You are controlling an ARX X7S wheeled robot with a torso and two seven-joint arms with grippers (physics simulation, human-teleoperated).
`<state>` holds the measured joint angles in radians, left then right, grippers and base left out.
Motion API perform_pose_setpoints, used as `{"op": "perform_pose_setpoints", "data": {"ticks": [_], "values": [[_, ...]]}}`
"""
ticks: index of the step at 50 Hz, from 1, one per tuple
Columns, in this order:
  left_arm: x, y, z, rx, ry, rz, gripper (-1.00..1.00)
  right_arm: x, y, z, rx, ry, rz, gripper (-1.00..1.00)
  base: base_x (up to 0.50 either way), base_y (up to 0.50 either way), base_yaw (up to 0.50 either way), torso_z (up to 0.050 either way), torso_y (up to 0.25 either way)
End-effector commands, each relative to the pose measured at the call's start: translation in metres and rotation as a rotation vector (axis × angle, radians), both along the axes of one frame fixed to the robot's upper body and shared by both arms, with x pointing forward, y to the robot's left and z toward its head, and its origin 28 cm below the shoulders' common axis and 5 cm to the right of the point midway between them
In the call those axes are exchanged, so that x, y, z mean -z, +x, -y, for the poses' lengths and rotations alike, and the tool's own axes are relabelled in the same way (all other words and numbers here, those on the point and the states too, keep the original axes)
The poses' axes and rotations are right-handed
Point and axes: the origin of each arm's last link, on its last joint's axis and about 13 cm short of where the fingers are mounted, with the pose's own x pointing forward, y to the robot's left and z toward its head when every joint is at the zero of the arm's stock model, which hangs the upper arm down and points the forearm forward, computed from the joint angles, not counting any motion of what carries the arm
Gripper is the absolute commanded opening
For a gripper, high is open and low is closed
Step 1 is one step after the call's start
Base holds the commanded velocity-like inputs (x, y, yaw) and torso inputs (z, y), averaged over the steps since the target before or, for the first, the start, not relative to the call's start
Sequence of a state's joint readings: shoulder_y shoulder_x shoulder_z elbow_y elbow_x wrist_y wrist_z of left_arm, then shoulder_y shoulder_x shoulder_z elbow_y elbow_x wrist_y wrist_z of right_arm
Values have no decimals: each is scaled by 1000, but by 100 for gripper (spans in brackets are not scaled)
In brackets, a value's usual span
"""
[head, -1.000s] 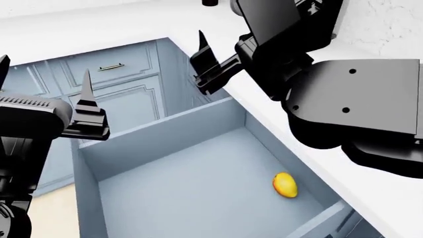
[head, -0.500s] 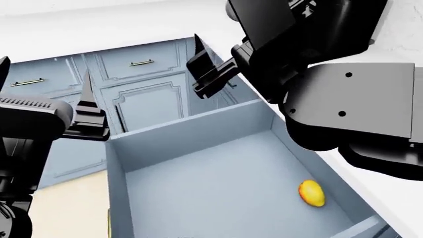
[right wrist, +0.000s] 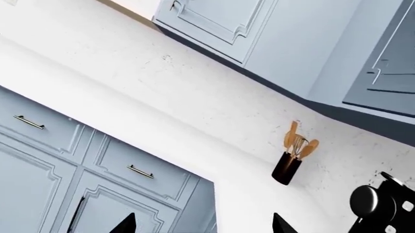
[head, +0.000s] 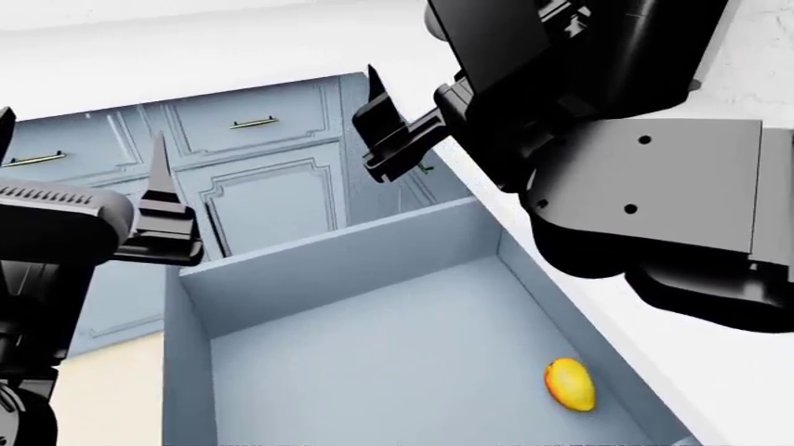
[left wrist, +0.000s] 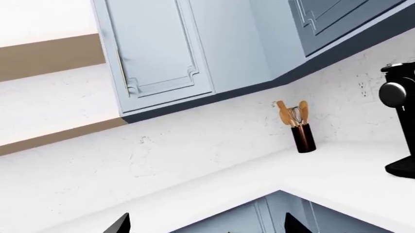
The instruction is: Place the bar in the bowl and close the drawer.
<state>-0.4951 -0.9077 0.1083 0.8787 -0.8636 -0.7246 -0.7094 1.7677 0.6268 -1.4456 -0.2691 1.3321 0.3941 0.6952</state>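
We see the drawer (head: 372, 362) pulled wide open below both arms, its pale floor holding only a round yellow-orange fruit (head: 568, 384) near the counter-side wall. The bar and the bowl do not show in any view. Our left gripper (head: 81, 177) hangs above the drawer's far corner with its fingers spread apart and nothing between them. Our right gripper (head: 385, 125) hovers over the white countertop (head: 645, 372) edge; it is open. Both wrist views show a dark utensil holder (left wrist: 303, 137) on the counter.
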Motion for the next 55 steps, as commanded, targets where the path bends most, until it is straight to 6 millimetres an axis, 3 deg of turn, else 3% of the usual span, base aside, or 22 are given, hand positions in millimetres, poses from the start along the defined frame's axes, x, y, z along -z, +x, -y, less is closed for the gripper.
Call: {"op": "perform_pose_setpoints", "data": {"ticks": [1, 11, 21, 30, 40, 46, 55], "values": [[-1, -1, -1, -5, 1, 2, 100, -4, -9, 0, 6, 6, 0, 100, 0, 0, 0, 0, 0], [-1, 0, -3, -29, -13, 8, 100, -2, -9, 0, 8, 11, 7, 100, 0, 0, 0, 0, 0], [5, -3, -29, -173, -87, 11, 100, 5, -3, 2, 39, 44, 18, 100, 0, 0, 0, 0, 0], [30, -16, -68, -296, -159, -4, 100, 7, -6, 2, 39, 53, 17, 100, 0, 0, 0, 0, 0], [73, -31, -102, -171, -148, 42, 100, 12, -18, 3, 60, 51, 14, 100, 0, 0, 0, 0, 0], [98, -36, -112, -137, -90, 46, 100, 20, -25, 8, 119, 105, -14, 100, 0, 0, 0, 0, 0], [117, -35, -113, -104, 12, -3, 100, 34, -28, 22, 196, 183, -36, 100, 0, 0, 0, 0, 0]]}}
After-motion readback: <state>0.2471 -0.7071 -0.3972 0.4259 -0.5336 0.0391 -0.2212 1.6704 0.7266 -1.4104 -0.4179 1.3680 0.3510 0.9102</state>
